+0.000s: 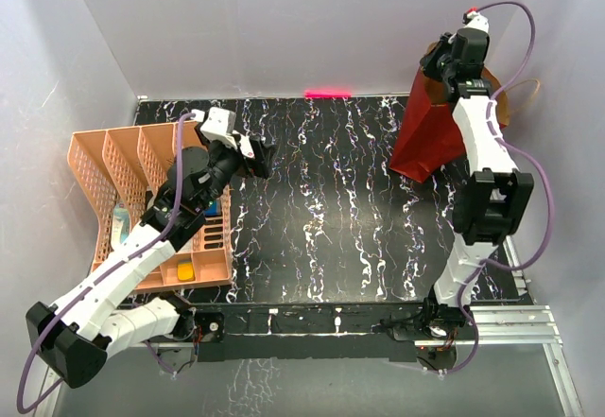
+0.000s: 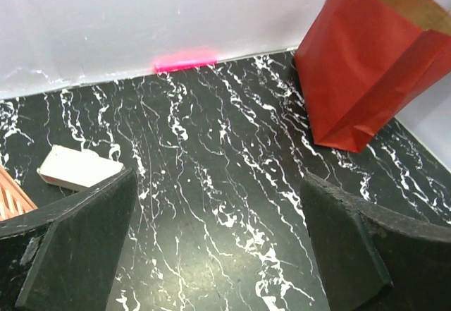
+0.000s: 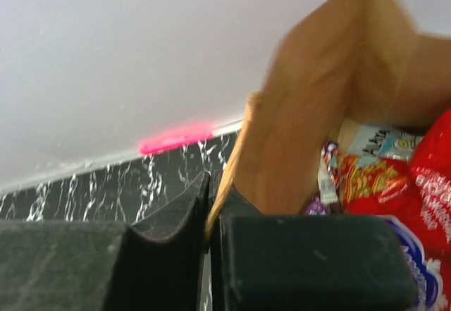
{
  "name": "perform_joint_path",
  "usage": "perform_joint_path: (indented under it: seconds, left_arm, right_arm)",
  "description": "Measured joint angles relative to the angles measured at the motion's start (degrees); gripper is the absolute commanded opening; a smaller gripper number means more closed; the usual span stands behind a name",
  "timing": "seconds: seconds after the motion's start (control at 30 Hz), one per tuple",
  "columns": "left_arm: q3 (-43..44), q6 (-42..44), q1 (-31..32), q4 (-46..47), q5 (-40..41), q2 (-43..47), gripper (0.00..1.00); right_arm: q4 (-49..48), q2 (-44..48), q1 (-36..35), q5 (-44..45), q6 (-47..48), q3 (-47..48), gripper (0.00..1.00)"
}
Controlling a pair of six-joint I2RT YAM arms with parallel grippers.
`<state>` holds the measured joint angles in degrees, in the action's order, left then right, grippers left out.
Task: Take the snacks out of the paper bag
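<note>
Paper bag (image 3: pixel 310 113) rim pinched in R gripper (image 3: pixel 211 205), snacks (image 3: pixel 384 177) inside, L gripper (image 2: pixel 218 233) spread wide, empty, above table (image 2: pixel 211 149).

The surface (image 1: pixel 331 228) was black, streaked with white marble veins, and met white walls at the back and sides. A short pink strip (image 1: pixel 327 93) marked its far edge where it joined the back wall. A red bag (image 1: pixel 427 143) stood in the far right corner, leaning, its base on the surface. A peach tray (image 1: pixel 90 166) sat along the left edge. A small white block (image 2: pixel 77 168) lay flat near the tray, well apart from the bag.
</note>
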<state>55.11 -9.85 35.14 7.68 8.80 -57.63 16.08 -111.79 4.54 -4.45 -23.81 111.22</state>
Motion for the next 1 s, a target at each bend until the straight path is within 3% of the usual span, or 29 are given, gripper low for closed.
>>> perform_joint_path:
  seconds: [0.53,1.0]
  left_arm:
    - [-4.8,-1.5,0.2,5.0,1.1,-2.8,0.98]
    - [-5.6,-2.8,0.2,6.4,1.0,-4.8,0.98]
  right_arm:
    - [8.5,43.7,0.3,-12.7,6.6,-39.1,0.08]
    - [23.7,63.1,-0.7,-26.2,1.7,-45.9,0.08]
